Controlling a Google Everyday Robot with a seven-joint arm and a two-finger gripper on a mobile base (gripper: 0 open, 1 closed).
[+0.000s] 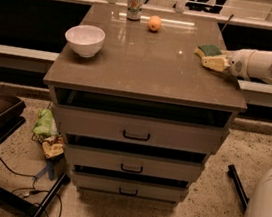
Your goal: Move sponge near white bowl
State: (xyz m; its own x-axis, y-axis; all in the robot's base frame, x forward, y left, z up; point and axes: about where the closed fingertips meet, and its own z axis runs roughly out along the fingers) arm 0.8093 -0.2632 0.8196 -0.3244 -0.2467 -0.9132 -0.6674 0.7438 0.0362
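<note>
Cabinet top (pixel 147 66) seen from the front. The gripper (pixel 219 62) reaches in from the right over the top's right edge, its fingers clamped on the sponge (pixel 210 52), green side up. The bowl (pixel 85 39) stands upright near the left edge, well apart from the sponge. A can (pixel 134 2) and an orange (pixel 154 23) stand near each other at the far edge, between the two.

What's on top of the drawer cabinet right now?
White bowl on the left, can and orange at the back, sponge at the right edge against the pincer. The sponge touches the cabinet top.
</note>
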